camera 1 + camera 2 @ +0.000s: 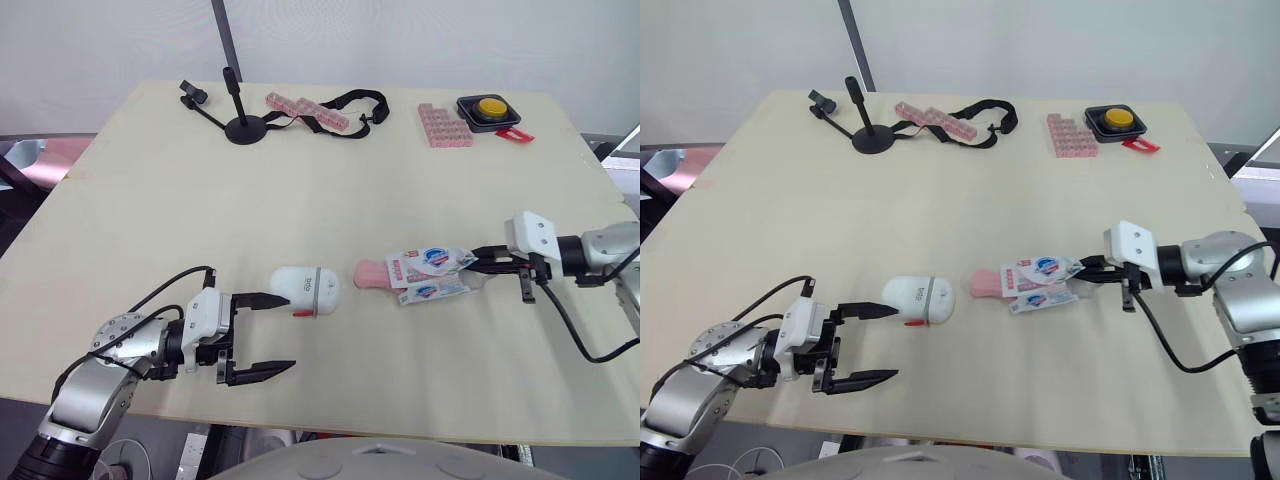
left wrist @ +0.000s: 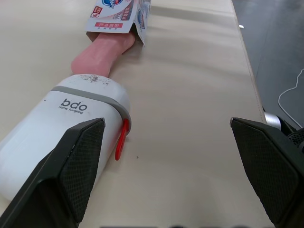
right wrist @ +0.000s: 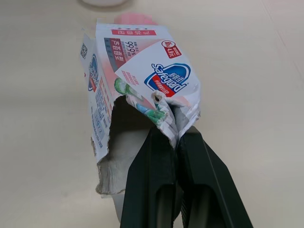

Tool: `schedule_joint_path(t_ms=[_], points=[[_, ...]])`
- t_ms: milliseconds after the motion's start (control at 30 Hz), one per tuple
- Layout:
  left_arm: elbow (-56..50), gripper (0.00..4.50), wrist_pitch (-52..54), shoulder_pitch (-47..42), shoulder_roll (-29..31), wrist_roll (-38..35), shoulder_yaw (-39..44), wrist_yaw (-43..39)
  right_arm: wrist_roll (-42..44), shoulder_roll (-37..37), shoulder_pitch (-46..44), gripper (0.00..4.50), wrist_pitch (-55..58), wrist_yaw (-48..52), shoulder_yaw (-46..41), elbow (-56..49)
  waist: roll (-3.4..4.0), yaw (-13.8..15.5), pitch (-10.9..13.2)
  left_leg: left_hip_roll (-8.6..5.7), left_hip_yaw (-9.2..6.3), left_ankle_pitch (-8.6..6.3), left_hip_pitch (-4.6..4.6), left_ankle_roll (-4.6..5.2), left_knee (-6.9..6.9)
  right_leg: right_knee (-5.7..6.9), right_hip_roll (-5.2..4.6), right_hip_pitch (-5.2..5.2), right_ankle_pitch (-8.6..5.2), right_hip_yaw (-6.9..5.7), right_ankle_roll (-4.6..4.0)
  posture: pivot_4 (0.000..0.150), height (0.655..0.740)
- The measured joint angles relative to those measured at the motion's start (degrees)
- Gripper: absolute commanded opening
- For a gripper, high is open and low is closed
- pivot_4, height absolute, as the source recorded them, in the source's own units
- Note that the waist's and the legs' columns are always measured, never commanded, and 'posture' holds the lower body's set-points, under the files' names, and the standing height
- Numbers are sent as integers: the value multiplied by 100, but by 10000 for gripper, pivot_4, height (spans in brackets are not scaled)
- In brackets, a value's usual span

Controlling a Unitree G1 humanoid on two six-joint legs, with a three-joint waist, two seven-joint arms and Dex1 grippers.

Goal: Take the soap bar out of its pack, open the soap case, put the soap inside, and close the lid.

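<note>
Pink soap bar point(image 1: 370, 272) pokes from the printed paper pack point(image 1: 432, 271) our right hand point(image 1: 474, 264) pinches; our left hand point(image 1: 288, 332) gapes. Right wrist view adds the pack's ragged tear.

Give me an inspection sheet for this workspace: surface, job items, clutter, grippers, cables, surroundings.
Surface: pale wooden table.
Job's things: white soap case lying on its side, lid looks closed; pink soap bar half out of the torn pack.
Clutter: black stand, pink block strip, black strap, pink block tray, yellow button, all at the far edge.
Grippers: left gripper open beside the soap case; right gripper shut on the pack's end.
Cables: left-arm cable and right-arm cable, both black.
Surroundings: white wall.
</note>
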Motion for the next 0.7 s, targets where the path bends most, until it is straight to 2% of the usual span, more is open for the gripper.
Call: schedule_joint_path(t_ms=[133, 300, 433, 700], points=[[7, 45000, 0, 6, 1, 1, -15, -4, 18, -197, 214, 433, -451, 125, -483, 767, 0, -5, -1, -1, 0, 0, -1, 0, 2, 0, 0, 0, 0, 3, 0, 1500, 7385], [13, 45000, 0, -11, 1, 3, -19, -3, 178, -111, 221, 433, -865, -95, -1203, 1781, 7, -33, -8, 0, 6, 0, -9, 1, 2, 4, 3, 5, 0, 6, 0, 1500, 7385], [17, 45000, -1, -30, 1, 5, -24, 0, 335, 254, 252, 433, -872, -990, -1936, 2552, 21, -7, -20, 0, 6, 0, -6, 2, 7, 5, 2, 5, 0, 0, 0, 1500, 7385], [17, 45000, 6, -66, -1, 4, -31, 46, 186, 1232, 671, 433, -688, -3329, -2417, 2472, 51, -16, -40, 0, 7, 1, 0, 1, 8, 7, 2, 3, 0, -1, -1, 1500, 7385]])
